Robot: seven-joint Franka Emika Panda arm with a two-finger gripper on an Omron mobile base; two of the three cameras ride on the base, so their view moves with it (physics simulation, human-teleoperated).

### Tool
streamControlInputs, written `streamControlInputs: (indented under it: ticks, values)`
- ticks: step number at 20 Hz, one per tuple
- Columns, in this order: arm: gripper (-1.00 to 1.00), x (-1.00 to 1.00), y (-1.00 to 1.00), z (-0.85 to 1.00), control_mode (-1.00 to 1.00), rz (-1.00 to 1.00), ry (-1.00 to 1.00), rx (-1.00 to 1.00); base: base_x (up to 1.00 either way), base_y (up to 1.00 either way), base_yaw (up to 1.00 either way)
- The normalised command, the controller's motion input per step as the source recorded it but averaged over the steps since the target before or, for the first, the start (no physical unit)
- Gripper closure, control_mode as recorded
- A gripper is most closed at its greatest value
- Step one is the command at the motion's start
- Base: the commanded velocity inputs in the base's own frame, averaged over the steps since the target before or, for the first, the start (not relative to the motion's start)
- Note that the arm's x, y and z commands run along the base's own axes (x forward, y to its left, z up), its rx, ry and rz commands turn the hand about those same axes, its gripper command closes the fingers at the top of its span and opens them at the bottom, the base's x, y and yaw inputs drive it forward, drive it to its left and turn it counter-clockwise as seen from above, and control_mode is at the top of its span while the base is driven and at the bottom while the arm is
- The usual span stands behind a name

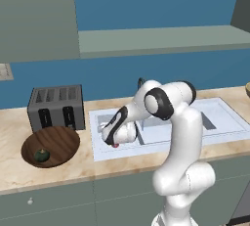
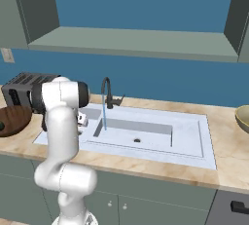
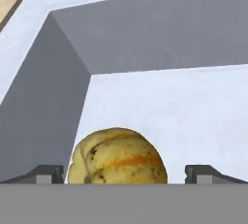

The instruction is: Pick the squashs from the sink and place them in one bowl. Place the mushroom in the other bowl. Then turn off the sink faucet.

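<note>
1. Claw (image 3: 124, 175) was down in the left basin of the sink (image 1: 229, 117), jaws spread fully wide, holding nothing. Its tips stood at 9 and 3 o'clock of the yellow squash (image 3: 117, 157), apart from it on both sides.
2. Judged step: second squash pick, grasp not yet made. Next move calls for a slight further descent, then closing on the squash's middle; it is round and could roll out of a shallow pinch.
3. The squash lay on the basin floor near the wall at 9 o'clock in the hand view; that wall leaves that finger little room.
4. Left base view: a small red bit, probably the mushroom (image 1: 115, 145), showed just under the hand.
5. Green squash (image 1: 41, 155) already sat in the wooden bowl (image 1: 63, 139), at 9 o'clock of the sink; toaster (image 1: 55, 106) behind it.
6. Faucet (image 2: 106, 92) at the sink's back rim was running water (image 2: 104, 117).
7. Tan bowl (image 2: 243, 118) stood far at 3 o'clock, empty as far as visible.
</note>
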Motion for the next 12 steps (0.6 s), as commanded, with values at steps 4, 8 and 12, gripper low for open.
streamControlInputs:
  ticks: [4, 8, 12]
  values:
    - [1.00, 0.19, 0.18, -0.34, -1.00, 0.00, 0.00, 0.00, 0.00, 0.00, 0.00]
    - [1.00, 0.00, 0.00, 0.03, -1.00, 0.00, 0.00, 0.00, 0.00, 0.00, 0.00]
    - [1.00, -0.02, 0.00, 0.70, -1.00, -0.07, -0.04, 0.00, 0.00, 0.00, 0.00]
